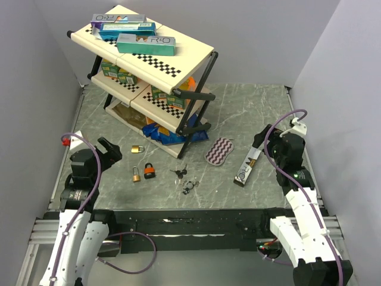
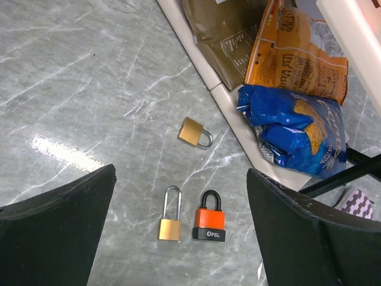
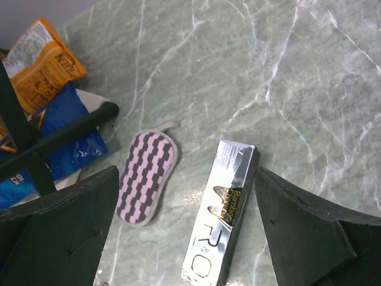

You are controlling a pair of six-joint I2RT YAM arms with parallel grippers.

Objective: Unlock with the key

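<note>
Three padlocks lie on the marble table: an orange and black padlock (image 1: 149, 171) (image 2: 210, 217), a brass padlock with a long shackle (image 1: 137, 174) (image 2: 170, 221) beside it, and a small brass padlock (image 1: 139, 148) (image 2: 194, 132) farther back. Two bunches of keys (image 1: 179, 173) (image 1: 189, 187) lie just right of the orange padlock. My left gripper (image 1: 109, 149) (image 2: 180, 171) hovers open above the padlocks, holding nothing. My right gripper (image 1: 265, 140) (image 3: 186, 173) is open at the right, above a silver box (image 1: 246, 167) (image 3: 221, 211), far from the keys.
A tilted shelf rack (image 1: 143, 65) with boxes on top and snack bags (image 1: 164, 132) (image 2: 297, 128) underneath fills the back left. A pink striped pouch (image 1: 219, 151) (image 3: 146, 177) lies left of the silver box.
</note>
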